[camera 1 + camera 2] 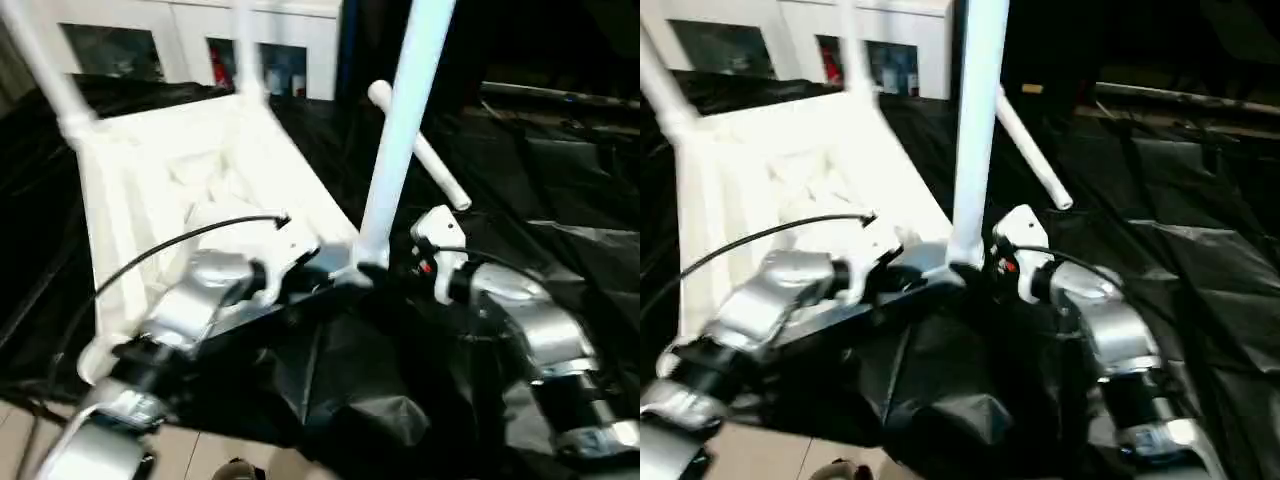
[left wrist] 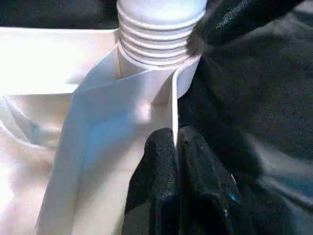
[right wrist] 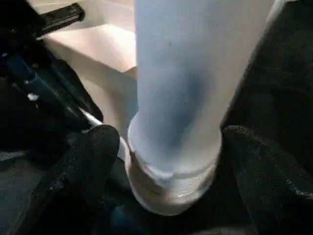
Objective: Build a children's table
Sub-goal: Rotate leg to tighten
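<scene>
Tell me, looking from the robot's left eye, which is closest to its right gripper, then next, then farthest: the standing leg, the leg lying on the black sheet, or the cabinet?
1. The upright leg, right between the right gripper's fingers.
2. The loose leg, lying on the black sheet just behind.
3. The cabinet, far back on the left.

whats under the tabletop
Black sheeting lies under the upside-down tabletop and spreads out around it. What the sheeting rests on beneath the tabletop is covered; pale floor shows at its near edge.
</scene>
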`<state>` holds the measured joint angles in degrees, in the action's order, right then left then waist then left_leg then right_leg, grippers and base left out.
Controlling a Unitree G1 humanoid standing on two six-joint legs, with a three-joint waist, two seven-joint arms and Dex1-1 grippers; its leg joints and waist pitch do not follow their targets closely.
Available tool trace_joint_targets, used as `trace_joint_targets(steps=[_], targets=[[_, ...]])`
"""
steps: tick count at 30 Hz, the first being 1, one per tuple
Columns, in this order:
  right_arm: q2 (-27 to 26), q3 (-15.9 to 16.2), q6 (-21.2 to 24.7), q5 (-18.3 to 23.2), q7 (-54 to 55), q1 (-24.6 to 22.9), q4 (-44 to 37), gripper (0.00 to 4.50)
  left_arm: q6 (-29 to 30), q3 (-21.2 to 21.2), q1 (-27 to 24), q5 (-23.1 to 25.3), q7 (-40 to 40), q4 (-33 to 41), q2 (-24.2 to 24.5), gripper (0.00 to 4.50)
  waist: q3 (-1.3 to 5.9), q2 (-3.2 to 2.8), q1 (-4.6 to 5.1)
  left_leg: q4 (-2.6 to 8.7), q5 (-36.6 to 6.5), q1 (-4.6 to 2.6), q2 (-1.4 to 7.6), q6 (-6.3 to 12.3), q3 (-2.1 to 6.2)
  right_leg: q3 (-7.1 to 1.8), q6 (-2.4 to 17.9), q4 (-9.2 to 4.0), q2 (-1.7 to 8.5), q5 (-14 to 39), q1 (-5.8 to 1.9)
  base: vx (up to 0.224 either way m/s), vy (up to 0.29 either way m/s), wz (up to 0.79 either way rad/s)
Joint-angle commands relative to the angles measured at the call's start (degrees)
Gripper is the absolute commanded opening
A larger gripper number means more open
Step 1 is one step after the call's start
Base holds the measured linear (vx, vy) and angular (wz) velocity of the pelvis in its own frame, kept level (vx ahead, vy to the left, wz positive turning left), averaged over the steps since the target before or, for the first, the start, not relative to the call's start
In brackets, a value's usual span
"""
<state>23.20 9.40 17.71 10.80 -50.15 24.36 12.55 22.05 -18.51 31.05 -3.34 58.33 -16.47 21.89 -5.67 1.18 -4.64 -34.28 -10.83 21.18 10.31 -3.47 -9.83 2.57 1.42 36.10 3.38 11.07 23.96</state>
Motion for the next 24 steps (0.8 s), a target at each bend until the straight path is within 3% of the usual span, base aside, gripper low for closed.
trace_joint_targets(steps=[1,3,9,15,24], targets=[[0.98,0.08,1.12,1.37,-2.12,-0.49,-2.3,3.78,-0.93,-0.64,0.29,-2.8,3.78,4.19,0.3,0.0,4.03,0.13,-0.18,3.72,-6.02,-0.56,2.78,5.38,0.52,-2.93,14.84,-4.09,4.65,4.71,-3.58,0.0,0.0,0.0],[2.33,0.73,1.59,1.8,-4.78,-1.09,-3.26,3.78,-0.61,-0.79,-0.78,-3.55,6.2,6.09,2.03,0.0,3.93,0.17,-0.55,3.82,-6.48,-0.68,2.75,4.76,0.43,-2.91,14.51,-4.16,4.5,5.6,-3.32,0.0,0.0,0.0],[1.82,1.21,1.11,0.66,-4.42,-0.66,-1.97,3.78,-0.66,-0.77,-1.33,-3.8,7.15,6.71,2.4,0.0,3.99,0.32,-0.72,3.88,-6.27,-0.42,2.6,3.88,0.49,-2.92,13.9,-4.11,4.56,5.83,-3.58,0.0,0.0,0.0],[2.06,2.14,0.98,-0.06,-5.01,-0.48,-1.78,3.33,-0.28,-0.78,-1.32,-3.99,7.17,7.04,2.46,0.0,4.11,0.39,-0.77,3.79,-4.88,-0.29,2.52,4.11,0.5,-2.9,13.59,-3.97,4.55,4.51,-3.63,0.0,0.0,0.0],[1.79,2.52,0.89,-0.21,-5.16,-0.6,-1.59,2.75,-0.02,-0.67,-1.28,-3.86,7.08,7.03,2.25,0.0,3.9,0.4,-0.72,3.9,-5.83,-0.32,2.56,3.79,0.52,-2.89,13.02,-4.19,4.55,6.54,-3.52,0.0,0.0,0.0]])
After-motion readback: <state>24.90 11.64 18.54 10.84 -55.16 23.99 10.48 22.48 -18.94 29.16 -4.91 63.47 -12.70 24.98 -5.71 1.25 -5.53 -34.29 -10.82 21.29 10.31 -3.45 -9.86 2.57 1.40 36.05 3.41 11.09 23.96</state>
